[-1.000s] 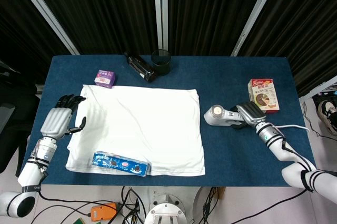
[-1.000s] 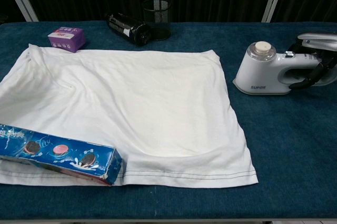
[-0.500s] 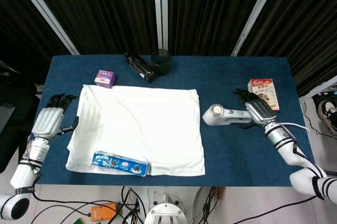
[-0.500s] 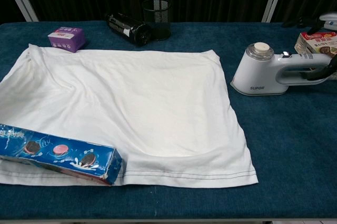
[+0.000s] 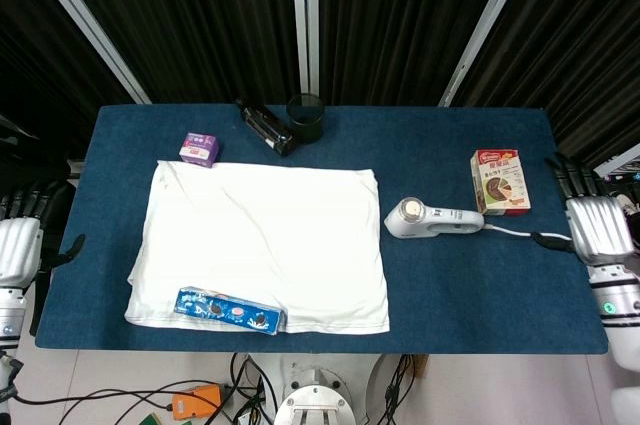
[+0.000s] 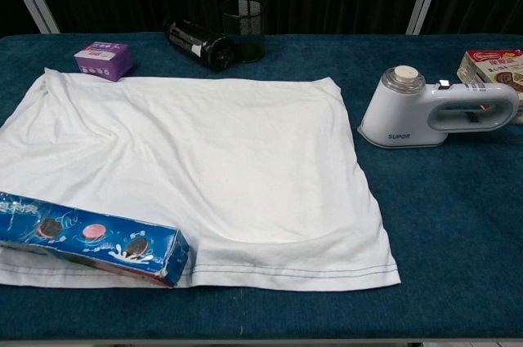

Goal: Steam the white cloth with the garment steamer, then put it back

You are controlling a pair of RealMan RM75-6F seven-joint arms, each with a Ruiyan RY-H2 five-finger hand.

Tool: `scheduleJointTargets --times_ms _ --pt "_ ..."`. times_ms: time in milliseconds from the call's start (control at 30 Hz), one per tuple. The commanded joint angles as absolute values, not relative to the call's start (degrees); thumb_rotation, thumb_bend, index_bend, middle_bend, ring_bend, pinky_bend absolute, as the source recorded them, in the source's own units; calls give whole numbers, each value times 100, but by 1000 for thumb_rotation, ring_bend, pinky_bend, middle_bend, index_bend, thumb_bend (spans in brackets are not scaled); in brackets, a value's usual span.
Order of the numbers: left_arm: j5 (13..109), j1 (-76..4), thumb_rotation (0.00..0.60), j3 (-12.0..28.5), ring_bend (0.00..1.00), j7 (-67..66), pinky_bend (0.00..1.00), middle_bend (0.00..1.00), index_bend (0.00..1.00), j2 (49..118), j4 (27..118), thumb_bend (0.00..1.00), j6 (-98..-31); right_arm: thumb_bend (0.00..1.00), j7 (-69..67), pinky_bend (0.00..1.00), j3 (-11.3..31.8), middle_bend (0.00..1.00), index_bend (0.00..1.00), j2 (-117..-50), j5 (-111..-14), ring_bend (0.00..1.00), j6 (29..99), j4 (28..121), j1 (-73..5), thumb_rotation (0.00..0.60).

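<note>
The white cloth (image 5: 265,242) (image 6: 192,175) lies spread flat across the left half of the blue table. The white garment steamer (image 5: 432,218) (image 6: 437,110) stands on the table just right of the cloth, its handle pointing right, with nothing touching it. My right hand (image 5: 590,226) hovers at the table's right edge, fingers spread, holding nothing, well clear of the steamer. My left hand (image 5: 20,245) is off the table's left edge, fingers apart and empty. Neither hand shows in the chest view.
A blue cookie box (image 5: 230,309) (image 6: 90,237) lies on the cloth's front left corner. A purple box (image 5: 199,148), a dark bottle (image 5: 265,126) and a black mesh cup (image 5: 305,117) sit at the back. A red-and-white carton (image 5: 501,181) lies right of the steamer.
My right hand has let go of the steamer's handle and pulled back to the table's right edge. My left hand has withdrawn leftward off the table. The steamer stays beside the cloth.
</note>
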State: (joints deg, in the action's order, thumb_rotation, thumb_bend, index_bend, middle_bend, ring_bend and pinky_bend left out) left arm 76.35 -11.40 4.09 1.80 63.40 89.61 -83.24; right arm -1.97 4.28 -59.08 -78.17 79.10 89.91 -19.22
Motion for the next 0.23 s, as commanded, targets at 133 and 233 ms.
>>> scheduleJointTargets --times_ms 133,233 --pt "7959 -629 492 137 15 79 0 91 130 6309 9289 211 -8930 24 -282 98 138 23 0 -5861 -8135 0 8623 9261 -1212 600" --pt "8069 -521 488 66 5 11 0 70 128 6345 9341 208 -9012 25 -277 95 70 23 0 -5811 -8218 0 8556 9360 -1143 600"
